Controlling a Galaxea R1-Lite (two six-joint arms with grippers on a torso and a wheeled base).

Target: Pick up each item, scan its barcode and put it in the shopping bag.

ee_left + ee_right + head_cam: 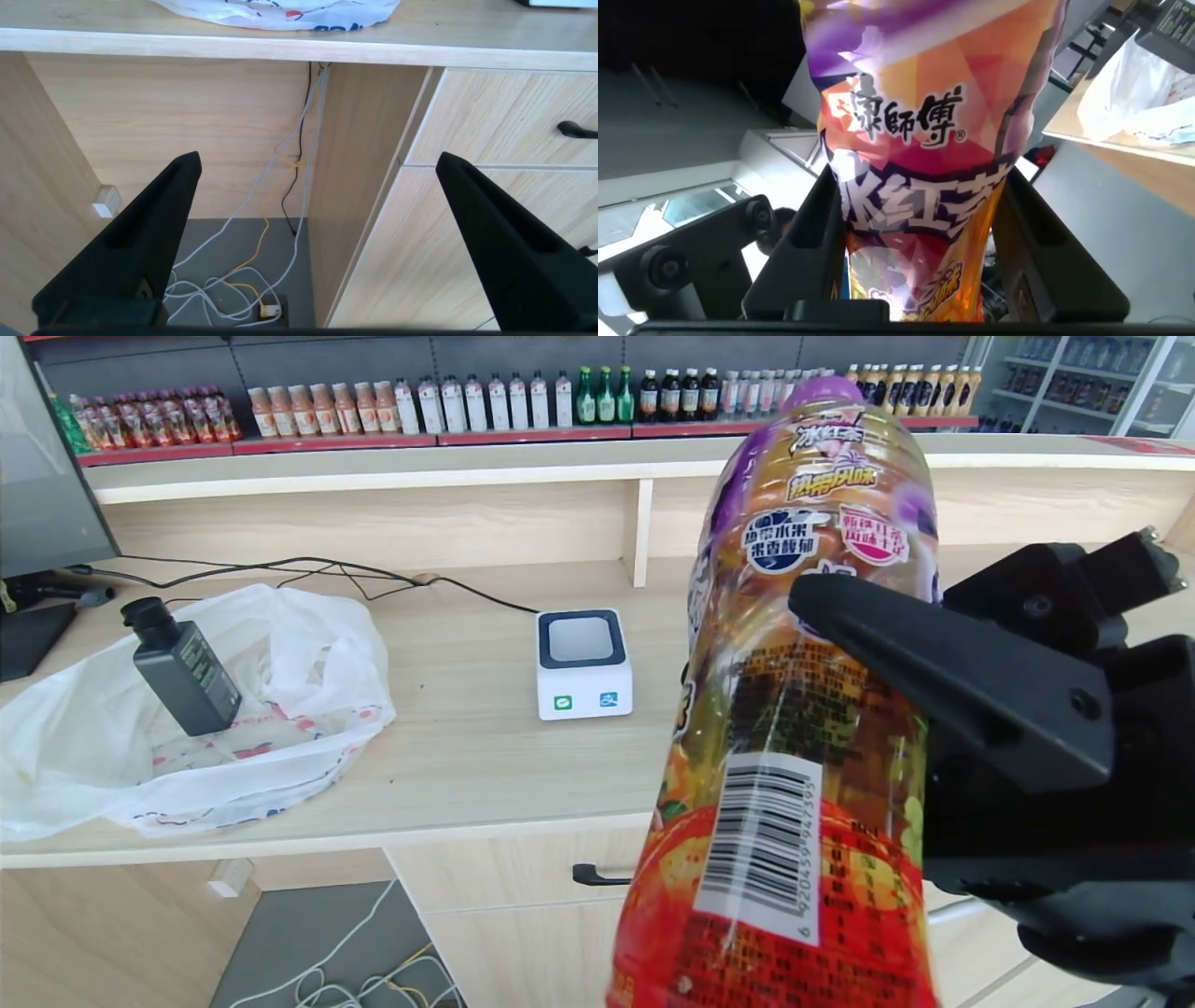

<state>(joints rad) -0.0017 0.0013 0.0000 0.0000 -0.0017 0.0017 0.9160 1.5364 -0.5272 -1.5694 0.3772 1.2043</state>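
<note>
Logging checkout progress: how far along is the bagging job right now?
Done: a dark bottle already sits in the shopping bag. In hand: the right gripper holds the tea bottle raised, away from the scanner. Left: scanning and bagging it. The left gripper hangs open in front of the counter.

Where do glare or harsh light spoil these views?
Head view: sheen streaks the glossy wrap of the bottle near its barcode, and the window of the scanner reflects pale light. Right wrist view: the shopping bag is washed out bright. Left wrist view: even light, with mild shade under the counter.
</note>
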